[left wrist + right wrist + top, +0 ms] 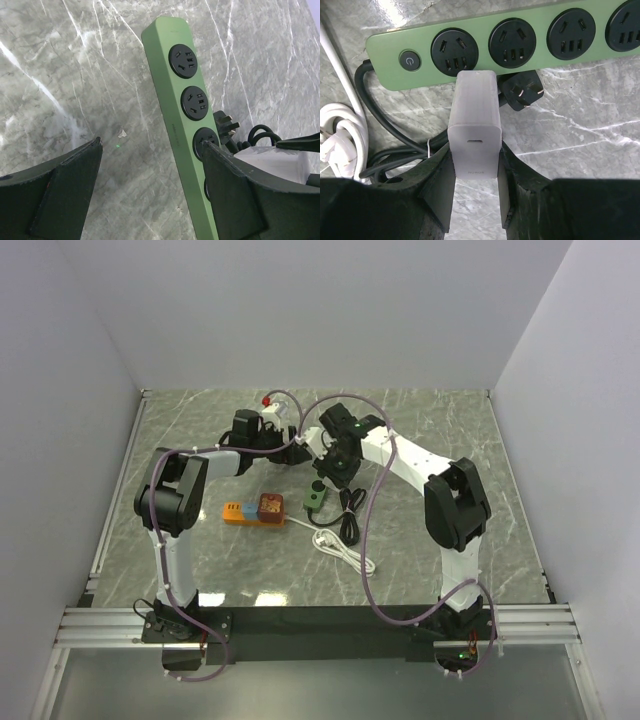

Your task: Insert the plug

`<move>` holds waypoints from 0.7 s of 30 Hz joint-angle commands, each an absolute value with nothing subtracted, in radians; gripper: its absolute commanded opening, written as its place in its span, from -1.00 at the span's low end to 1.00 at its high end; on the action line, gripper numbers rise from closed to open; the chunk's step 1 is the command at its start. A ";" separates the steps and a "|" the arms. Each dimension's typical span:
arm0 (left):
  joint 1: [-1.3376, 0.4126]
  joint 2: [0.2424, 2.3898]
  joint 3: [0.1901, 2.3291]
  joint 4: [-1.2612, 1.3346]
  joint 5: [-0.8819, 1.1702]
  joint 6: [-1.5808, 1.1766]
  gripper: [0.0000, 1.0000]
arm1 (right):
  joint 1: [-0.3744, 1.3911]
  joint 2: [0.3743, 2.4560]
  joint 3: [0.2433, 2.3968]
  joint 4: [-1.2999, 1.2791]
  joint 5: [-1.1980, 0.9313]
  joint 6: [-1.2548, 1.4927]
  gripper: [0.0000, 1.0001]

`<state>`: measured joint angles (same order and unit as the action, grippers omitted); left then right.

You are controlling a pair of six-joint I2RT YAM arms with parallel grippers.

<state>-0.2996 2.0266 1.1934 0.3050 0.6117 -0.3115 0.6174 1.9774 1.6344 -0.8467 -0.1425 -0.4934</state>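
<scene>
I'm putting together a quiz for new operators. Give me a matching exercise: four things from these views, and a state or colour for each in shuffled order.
Things:
1 white charger
2 black plug
3 left gripper
4 power strip

States:
A open, holding nothing
B green, sockets facing up
C clamped in the right gripper
D lying loose beside the strip

Pairs: 1-C, 2-D, 3-A, 4-B.

bright, even overhead light; faint glare on table [250, 595]; sharp.
</scene>
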 commanded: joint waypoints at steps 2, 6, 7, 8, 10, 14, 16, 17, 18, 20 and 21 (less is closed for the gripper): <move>-0.293 2.034 1.216 0.324 0.620 -0.316 0.72 | 0.644 1.933 1.672 -0.836 -0.156 -0.505 -1.00; -0.293 2.036 1.218 0.324 0.621 -0.313 0.72 | 0.666 1.925 1.681 -0.856 -0.140 -0.502 -1.00; -0.291 2.036 1.218 0.324 0.621 -0.313 0.72 | 0.670 1.924 1.681 -0.857 -0.134 -0.502 -1.00; -0.291 2.034 1.215 0.325 0.621 -0.313 0.72 | 0.672 1.921 1.683 -0.859 -0.130 -0.499 -1.00; -0.291 2.031 1.212 0.327 0.621 -0.314 0.72 | 0.672 1.914 1.680 -0.861 -0.124 -0.496 -1.00; -0.290 2.026 1.209 0.328 0.621 -0.314 0.72 | 0.673 1.901 1.672 -0.853 -0.114 -0.492 -1.00; -0.290 2.028 1.209 0.328 0.621 -0.316 0.71 | 0.675 1.896 1.672 -0.851 -0.106 -0.489 -1.00; -0.290 2.028 1.207 0.330 0.621 -0.318 0.71 | 0.673 1.887 1.672 -0.847 -0.098 -0.486 -1.00; -0.290 2.028 1.207 0.331 0.623 -0.318 0.71 | 0.673 1.879 1.667 -0.842 -0.091 -0.483 -1.00; -0.290 2.028 1.207 0.331 0.621 -0.318 0.71 | 0.673 1.861 1.663 -0.836 -0.091 -0.489 -1.00; -0.290 2.029 1.207 0.330 0.621 -0.318 0.71 | 0.673 1.858 1.663 -0.836 -0.091 -0.488 -1.00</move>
<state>-0.2955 2.0266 1.1934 0.3050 0.6121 -0.3122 0.6655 1.9537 1.6375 -0.8665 -0.0925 -0.4892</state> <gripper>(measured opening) 0.857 0.409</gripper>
